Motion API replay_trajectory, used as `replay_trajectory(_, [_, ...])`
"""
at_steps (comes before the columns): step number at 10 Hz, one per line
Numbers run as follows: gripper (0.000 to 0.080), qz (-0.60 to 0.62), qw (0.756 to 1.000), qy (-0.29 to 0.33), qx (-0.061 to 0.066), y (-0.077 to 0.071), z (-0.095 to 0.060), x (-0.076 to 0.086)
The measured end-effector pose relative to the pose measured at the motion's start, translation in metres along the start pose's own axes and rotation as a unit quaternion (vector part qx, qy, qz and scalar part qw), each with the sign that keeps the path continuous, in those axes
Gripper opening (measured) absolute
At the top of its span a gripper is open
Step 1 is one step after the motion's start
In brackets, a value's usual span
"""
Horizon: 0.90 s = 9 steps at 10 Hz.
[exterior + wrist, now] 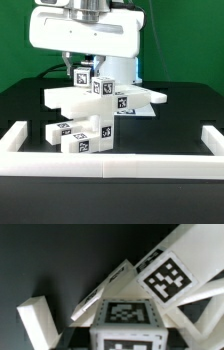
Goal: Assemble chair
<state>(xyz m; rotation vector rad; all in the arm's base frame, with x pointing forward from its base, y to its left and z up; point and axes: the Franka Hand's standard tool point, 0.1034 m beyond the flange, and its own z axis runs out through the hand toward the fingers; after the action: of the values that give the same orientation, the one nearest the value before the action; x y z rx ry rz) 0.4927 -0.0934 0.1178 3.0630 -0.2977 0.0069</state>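
The white chair parts stand in a cluster at the table's middle. The flat seat panel (135,100) lies raised and slightly tilted. Tagged blocks (103,86) stick up from it, and more tagged blocks (80,137) sit below at the front. My gripper (84,73) hangs straight over the cluster, and its fingertips reach down around the uppermost tagged block (82,75). In the wrist view that tagged block (126,332) fills the space in my gripper (126,339), with dark fingers (80,314) close against its sides. A tagged bar (165,277) rises behind it.
A long low white border rail (110,162) runs along the front, with short ends at the exterior view's left (15,135) and right (209,140). The table is black, with a green backdrop behind. The white bar (38,322) at the wrist view's left is part of the rail.
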Motion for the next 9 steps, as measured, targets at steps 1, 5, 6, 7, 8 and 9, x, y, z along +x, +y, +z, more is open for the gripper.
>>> replay_trajectory(1, [0.0288,0.000,1.000,0.000,0.000,0.0000,0.0000,0.0000])
replay_trajectory(5, [0.0288,0.013,1.000,0.000,0.000,-0.0001,0.0000,0.0000])
replay_trajectory(6, [0.0288,0.012,1.000,0.000,0.000,-0.0001,0.0000,0.0000])
replay_trajectory(7, [0.0288,0.014,1.000,0.000,0.000,-0.0002,0.0000,-0.0001])
replay_trajectory(8, [0.0288,0.074,0.997,0.000,0.001,-0.0010,0.0003,-0.0002])
replay_trajectory(9, [0.0288,0.099,0.995,0.000,0.001,-0.0012,0.0004,-0.0002])
